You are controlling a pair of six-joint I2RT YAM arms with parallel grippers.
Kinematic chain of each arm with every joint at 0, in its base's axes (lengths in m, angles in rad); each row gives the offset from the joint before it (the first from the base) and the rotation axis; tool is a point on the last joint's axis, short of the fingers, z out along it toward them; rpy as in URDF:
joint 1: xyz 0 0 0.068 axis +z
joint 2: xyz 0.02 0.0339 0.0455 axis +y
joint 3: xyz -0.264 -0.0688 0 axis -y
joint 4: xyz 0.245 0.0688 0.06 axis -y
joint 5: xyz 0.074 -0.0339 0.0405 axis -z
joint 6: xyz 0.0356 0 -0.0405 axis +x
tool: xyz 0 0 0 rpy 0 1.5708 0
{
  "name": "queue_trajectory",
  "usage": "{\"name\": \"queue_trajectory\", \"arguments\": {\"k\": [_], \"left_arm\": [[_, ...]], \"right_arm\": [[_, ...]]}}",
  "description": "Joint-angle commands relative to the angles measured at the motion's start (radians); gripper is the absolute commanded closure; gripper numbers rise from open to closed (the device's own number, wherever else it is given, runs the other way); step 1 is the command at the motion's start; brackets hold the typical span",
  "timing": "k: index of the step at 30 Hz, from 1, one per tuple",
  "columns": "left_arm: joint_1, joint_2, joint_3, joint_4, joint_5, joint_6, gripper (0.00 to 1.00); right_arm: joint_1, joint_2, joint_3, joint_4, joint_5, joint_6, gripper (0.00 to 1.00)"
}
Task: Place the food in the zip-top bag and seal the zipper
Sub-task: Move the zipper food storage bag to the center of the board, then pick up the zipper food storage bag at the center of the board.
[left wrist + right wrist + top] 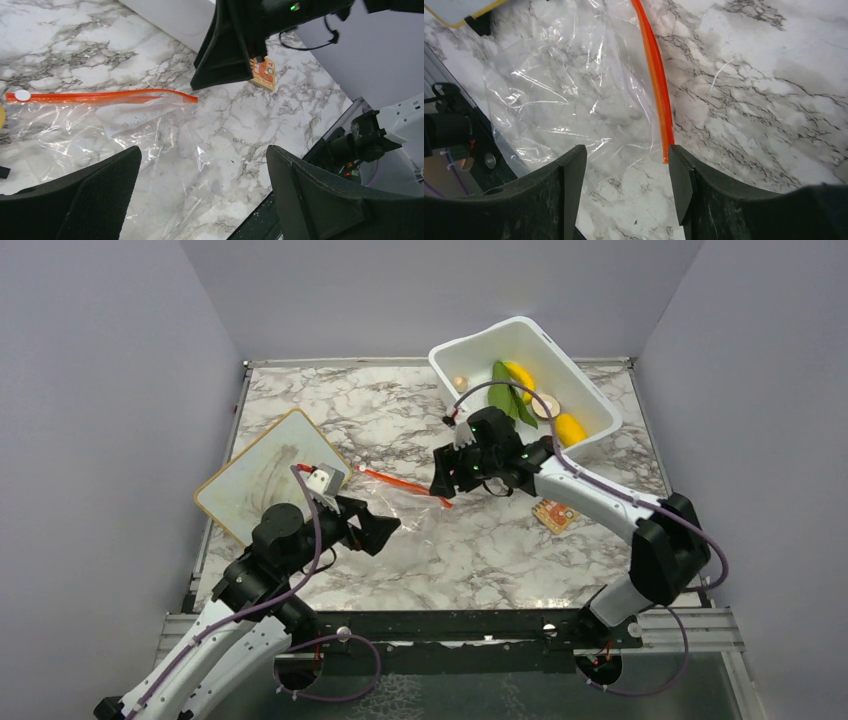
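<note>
The zip-top bag (pixel 412 508) lies flat and limp on the marble, with its red-orange zipper (pixel 405 485) along the far edge. The food sits in the white tub (pixel 585 390): a banana (pixel 520 373), a green leafy vegetable (pixel 508 400), a yellow oval fruit (pixel 570 427) and small beige pieces (pixel 460 382). My left gripper (pixel 202 175) is open high above the bag (pixel 125 135), nothing between its fingers. My right gripper (pixel 626 156) is open over the bag's corner (pixel 569 90). The zipper's end (pixel 665 155) lies just by its right fingertip.
A white board with a yellow rim (pixel 270 475) lies at the left, close behind my left arm. A small orange patterned square (pixel 556 515) rests on the marble under my right arm. The tub stands at the back right corner against the grey walls.
</note>
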Motion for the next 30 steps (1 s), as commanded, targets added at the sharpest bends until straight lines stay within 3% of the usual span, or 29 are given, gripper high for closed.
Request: {"name": "queue_trajectory", "arguments": {"k": [1,9,14,21,27,30], "left_arm": [[-0.005,-0.08,-0.003,-0.001,-0.108,0.027,0.0],[-0.005,-0.16,-0.006,-0.032,-0.221,0.013,0.0],[-0.004,-0.187,-0.021,-0.025,-0.225,0.006,0.0],[-0.005,-0.184,-0.023,-0.025,-0.238,0.001,0.01],[-0.004,-0.15,-0.029,-0.026,-0.239,-0.023,0.07],[-0.005,-0.105,-0.032,-0.028,-0.248,-0.058,0.11]], "right_arm": [[0.006,0.134,0.088,0.01,-0.115,-0.078,0.39],[0.006,0.293,0.183,0.048,-0.203,-0.157,0.3],[0.006,0.409,0.261,-0.062,-0.251,-0.222,0.33],[0.006,0.395,0.2,0.003,-0.197,-0.21,0.51],[0.005,0.328,0.174,-0.023,-0.077,-0.202,0.89],[0.006,0.244,0.135,-0.016,-0.06,-0.194,0.99]]}}
